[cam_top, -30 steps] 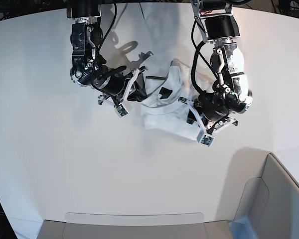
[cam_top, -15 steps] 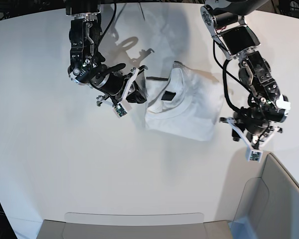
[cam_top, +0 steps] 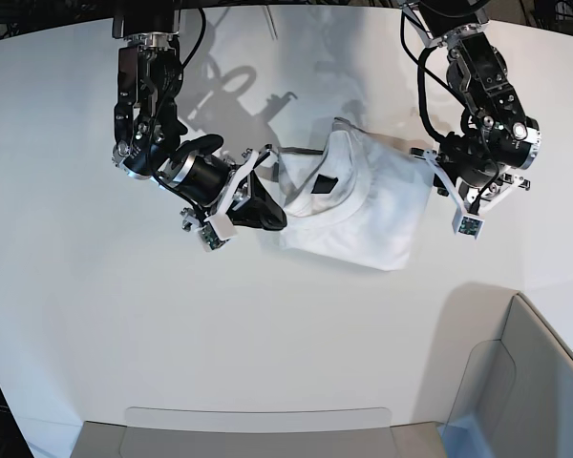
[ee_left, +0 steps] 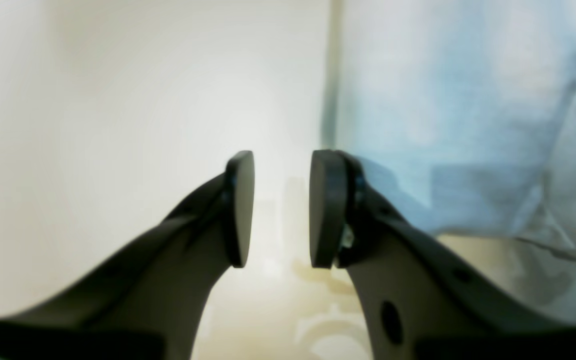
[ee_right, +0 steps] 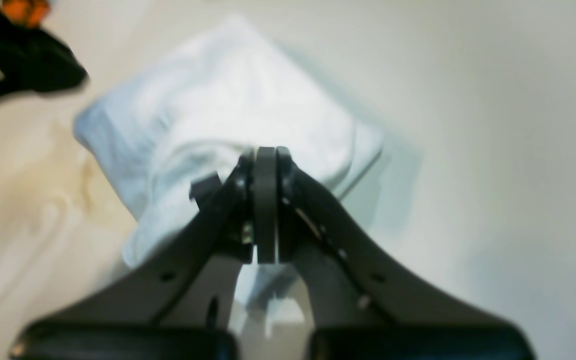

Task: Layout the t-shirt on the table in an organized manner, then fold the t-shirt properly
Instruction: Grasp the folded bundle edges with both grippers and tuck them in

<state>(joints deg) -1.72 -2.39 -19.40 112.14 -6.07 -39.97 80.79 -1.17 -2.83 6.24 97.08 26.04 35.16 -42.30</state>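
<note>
A grey-white bin (cam_top: 525, 382) sits at the near corner of the table (cam_top: 95, 315), well apart from the work. Farther in, the t-shirt (cam_top: 358, 205) lies as a folded, rumpled white bundle on the middle of the table with its small black neck label (cam_top: 322, 185) up. The right gripper (cam_top: 269, 218), its fingers pressed flat together with no cloth seen between the pads, hangs above the bundle's edge, while the left gripper (cam_top: 437, 179) hangs just beside the opposite edge, its pads (ee_left: 240, 207) parted with nothing between them.
</note>
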